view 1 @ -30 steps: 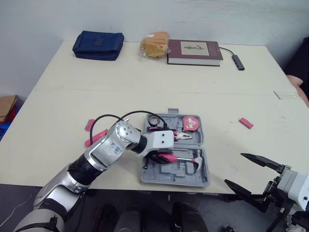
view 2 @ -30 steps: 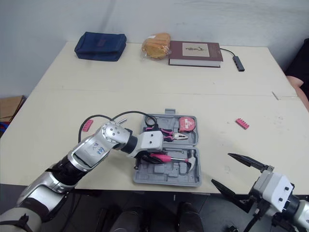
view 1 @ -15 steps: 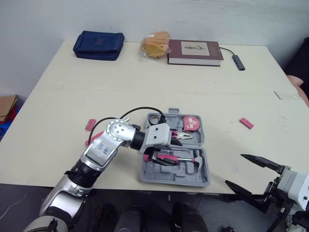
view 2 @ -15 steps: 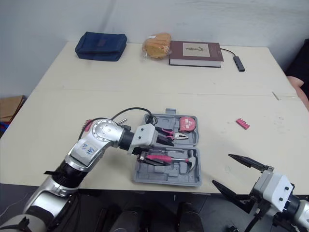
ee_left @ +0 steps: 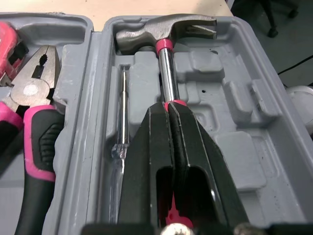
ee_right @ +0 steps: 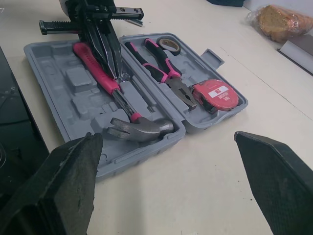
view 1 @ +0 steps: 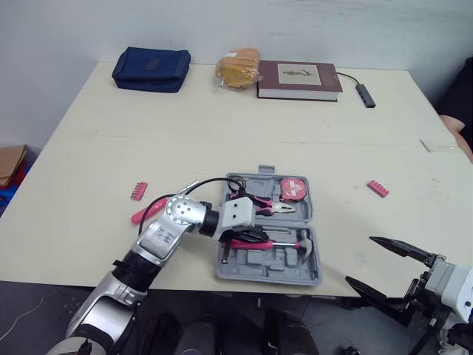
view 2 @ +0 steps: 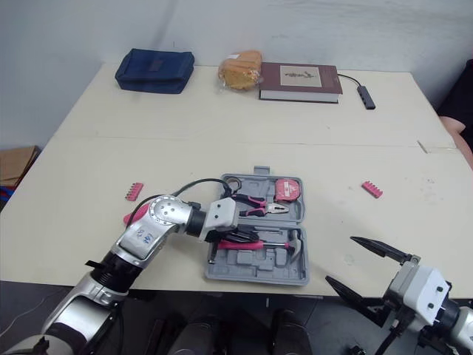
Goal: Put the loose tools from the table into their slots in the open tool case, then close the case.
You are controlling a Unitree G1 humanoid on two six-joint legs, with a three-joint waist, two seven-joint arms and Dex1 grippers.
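The grey tool case (view 1: 267, 274) lies open near the table's front edge. It holds a hammer (view 1: 304, 241) with a pink handle, pink-handled pliers (view 1: 275, 208), a pink tape measure (view 1: 293, 188) and a thin clear-handled screwdriver (ee_left: 122, 128). My left gripper (view 1: 256, 237) is shut, its fingers (ee_left: 155, 147) lying along the top of the hammer's handle in the case. Loose on the table are a pink bit strip (view 1: 138, 190), a second pink bit strip (view 1: 377, 188), and a pink tool (view 1: 142, 216) partly hidden behind my left arm. My right gripper (view 1: 359, 259) hangs open off the table's front right edge.
Along the far edge lie a blue pouch (view 1: 151, 69), a bagged bun (view 1: 236, 68), a dark red book (view 1: 298, 79) and a small cable hub (view 1: 364, 95). A person's sleeve (view 1: 464, 89) shows at the right edge. A cardboard box (view 1: 9, 161) sits on the floor at left.
My left forearm has swung lower toward the table's front edge, uncovering more of the pink tool beside it. The gripper stays over the hammer's handle. The right gripper has not moved.
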